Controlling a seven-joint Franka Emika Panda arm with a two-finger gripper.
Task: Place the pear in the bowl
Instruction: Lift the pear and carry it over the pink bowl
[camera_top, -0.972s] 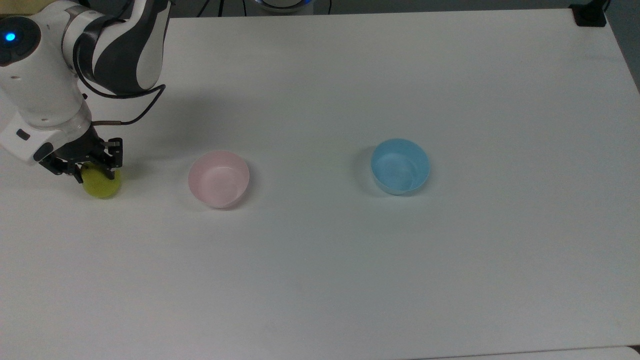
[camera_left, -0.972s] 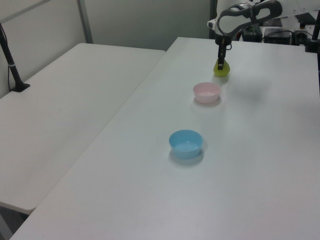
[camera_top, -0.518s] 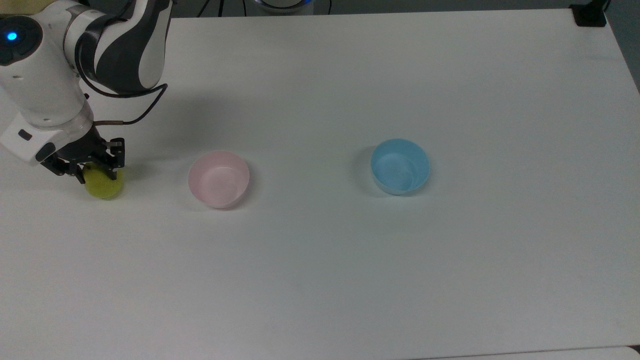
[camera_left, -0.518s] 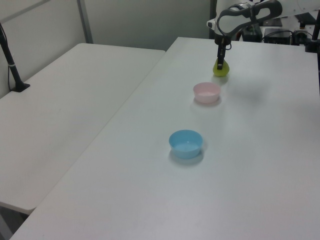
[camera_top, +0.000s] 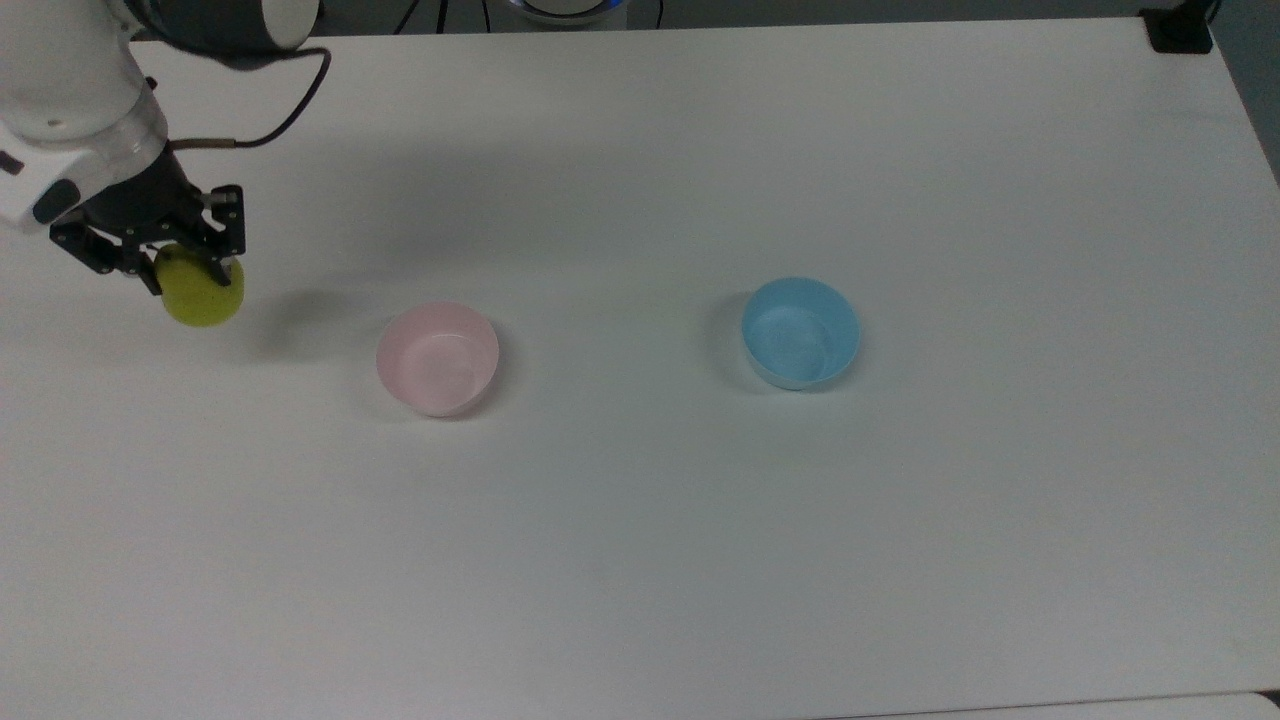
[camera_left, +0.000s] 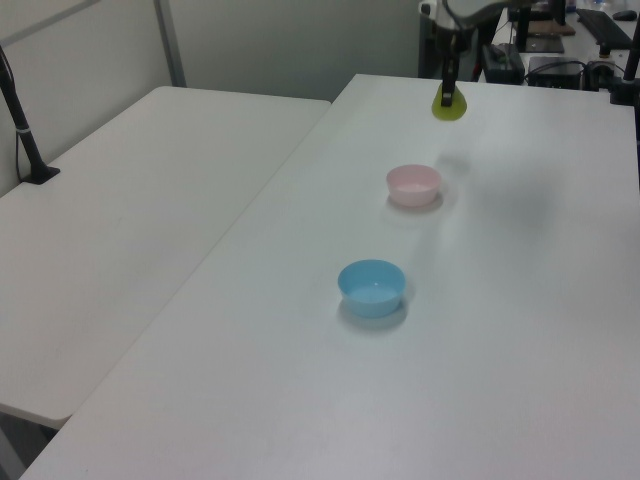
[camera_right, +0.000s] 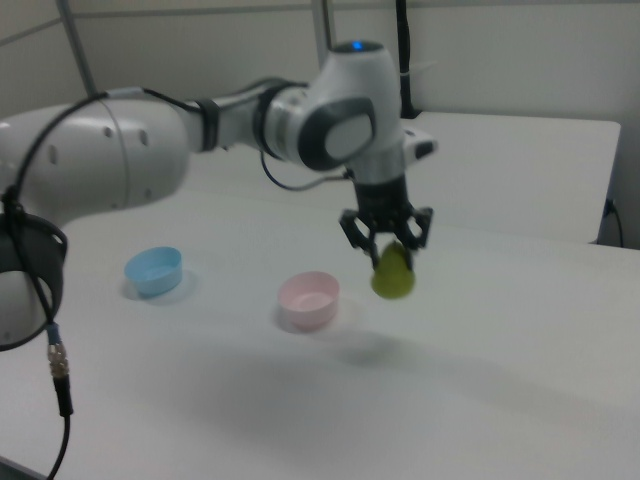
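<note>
Top view places the gripper (camera_top: 190, 268) at the upper left of the white bench (camera_top: 700, 520), its black fingers (camera_top: 228, 262) closed around the narrow upper part of the yellow-green pear (camera_top: 203, 292). The pear hangs below the fingers with its rounded end lowest, and a soft shadow lies on the bench to the top view's right of it, between the fruit and the pink bowl (camera_top: 437, 358). The pink bowl sits upright and empty, near the pear but apart from it, toward the top view's right. The light blue bowl (camera_top: 800, 332) stands farther along the same line, well apart from the pink one, also upright and empty.

In the left view the pear (camera_left: 449, 104) is lifted clear of the bench (camera_left: 480, 330), gripped from above by the gripper (camera_left: 450, 90). The pink bowl (camera_left: 413, 185) lies nearer the camera than the pear, and the light blue bowl (camera_left: 371, 287) nearer still. A second white bench (camera_left: 130, 220) stands to the left view's left, with a narrow gap between the two.

In the right view the white and grey arm (camera_right: 250, 125) reaches in from the right view's left, and the gripper (camera_right: 388, 245) points downward. Its fingers (camera_right: 414, 233) clamp the top of the pear (camera_right: 393, 273), which hangs in the air above the bench (camera_right: 450, 400). The pink bowl (camera_right: 309, 299) sits just to the right view's left of the pear and lower, with the light blue bowl (camera_right: 153, 270) farther toward the right view's left.
</note>
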